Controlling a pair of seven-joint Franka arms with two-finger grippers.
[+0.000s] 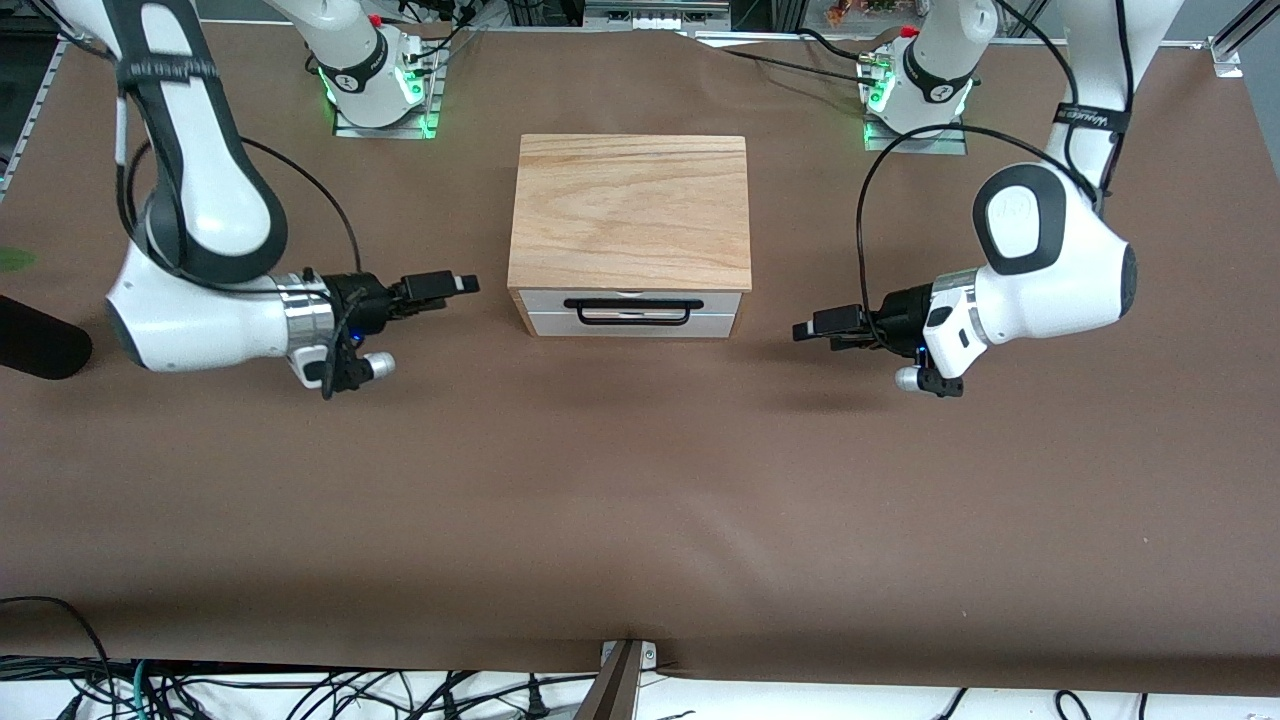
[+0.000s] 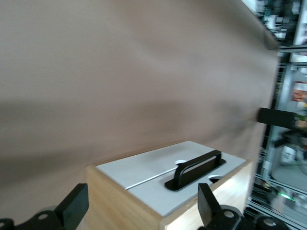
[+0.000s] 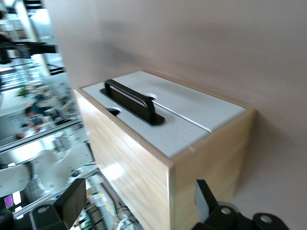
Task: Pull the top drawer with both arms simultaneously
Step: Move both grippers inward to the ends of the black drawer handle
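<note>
The top drawer [image 1: 715,300] is shut, its white front flush with the wooden box, and a long black wire handle [image 1: 627,311] runs across it. My right gripper [image 1: 465,284] is open and empty over the table beside the box, toward the right arm's end, pointing at it. My left gripper [image 1: 805,328] is open and empty over the table beside the box's other end. The left wrist view shows the drawer front [image 2: 153,191] and handle [image 2: 196,167] past the open gripper [image 2: 141,208]. The right wrist view shows the front [image 3: 158,134] and handle [image 3: 129,98] past its open gripper [image 3: 139,201].
The box's wood-grain lid [image 1: 630,210] tops the box, and a second white drawer front [image 1: 630,326] sits under the top one. A black rounded object [image 1: 35,345] lies at the right arm's end of the brown table [image 1: 640,500]. Cables hang along the front edge.
</note>
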